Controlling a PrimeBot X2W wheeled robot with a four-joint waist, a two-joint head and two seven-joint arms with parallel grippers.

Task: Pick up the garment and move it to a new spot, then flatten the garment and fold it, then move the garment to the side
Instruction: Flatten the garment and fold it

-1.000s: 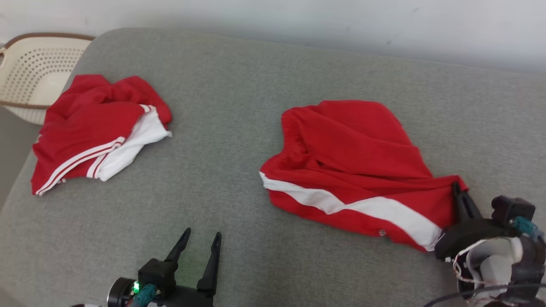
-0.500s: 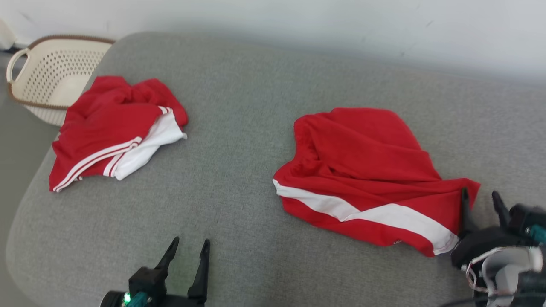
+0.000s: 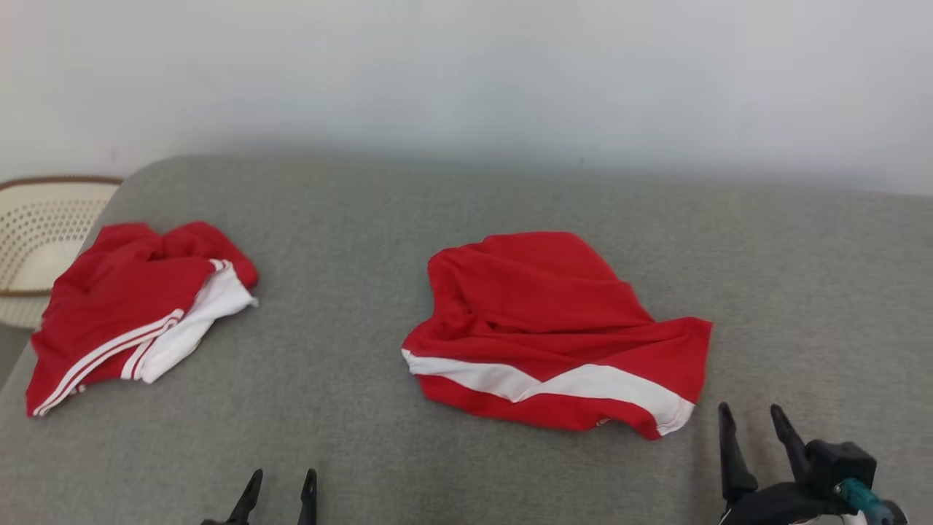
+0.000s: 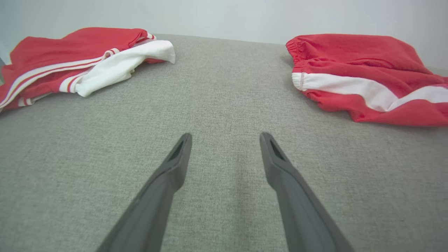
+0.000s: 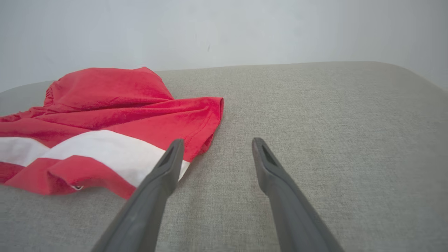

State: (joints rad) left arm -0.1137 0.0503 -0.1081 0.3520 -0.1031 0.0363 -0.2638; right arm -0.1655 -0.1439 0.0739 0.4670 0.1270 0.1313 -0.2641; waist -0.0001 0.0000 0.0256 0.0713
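Head view shows the red shorts (image 3: 554, 335) with a white stripe lying rumpled near the middle of the grey cushion (image 3: 364, 211), well apart from a second red-and-white garment (image 3: 124, 306) at the left edge beside a cream perforated basket (image 3: 36, 233). The right gripper (image 3: 749, 412) sits near the shorts' right corner, fingers spread with nothing between them. The left gripper (image 3: 284, 475) is over bare cushion, fingers likewise spread and empty.
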